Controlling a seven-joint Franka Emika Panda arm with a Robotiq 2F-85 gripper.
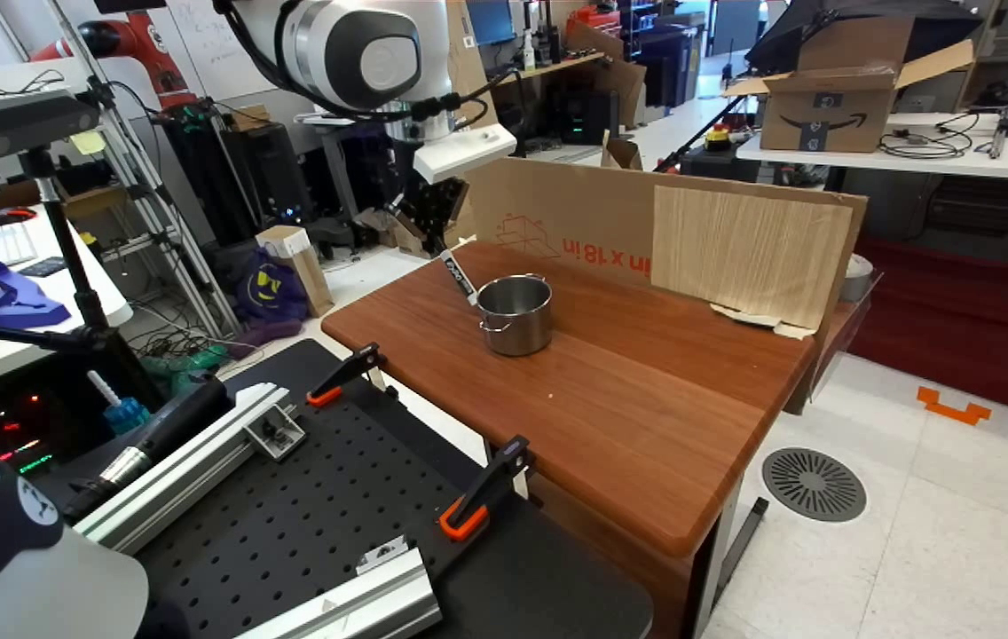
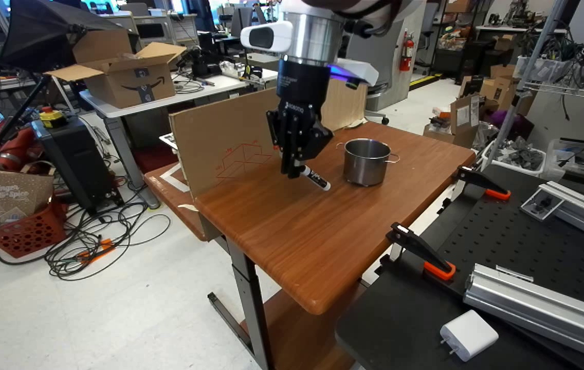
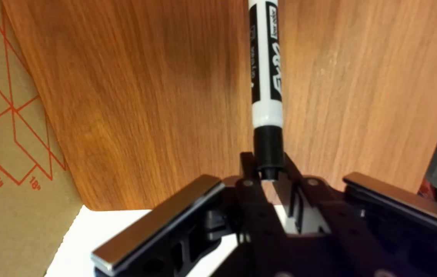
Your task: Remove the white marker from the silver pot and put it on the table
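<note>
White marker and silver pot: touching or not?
Apart: in an exterior view, a strip of the table shows between the white marker and the silver pot.

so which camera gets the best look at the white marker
The wrist view: the white marker is largest there, its lettering readable and its black cap in the gripper, though the top edge crops its far end. Both exterior views show it small and tilted; that end shows, but the cap is hard to make out.

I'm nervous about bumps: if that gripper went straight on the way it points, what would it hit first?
Probably the wooden table below, with the white marker held in the gripper likely touching first; the height is hard to judge.
</note>
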